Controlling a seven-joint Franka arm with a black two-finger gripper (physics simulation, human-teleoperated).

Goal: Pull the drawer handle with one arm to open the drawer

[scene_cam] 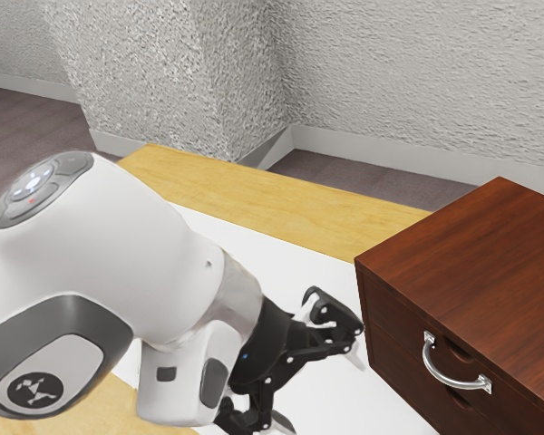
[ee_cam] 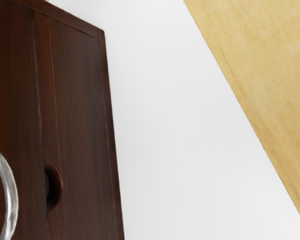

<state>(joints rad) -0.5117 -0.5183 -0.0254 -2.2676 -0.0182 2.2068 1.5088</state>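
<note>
A dark brown wooden cabinet stands on the white tabletop at the exterior view's right. Its upper drawer front sits flush with the cabinet face and carries a curved silver handle. My black gripper hovers low over the table just left of the cabinet's near corner. It is open, holds nothing, and is clear of the handle. The wrist view shows the cabinet face, part of the silver handle and a rounded notch in the wood beside it.
A white mat covers the light wooden table under the cabinet and hand. Rough grey walls with a jutting corner stand behind. My bulky white arm fills the lower left of the exterior view.
</note>
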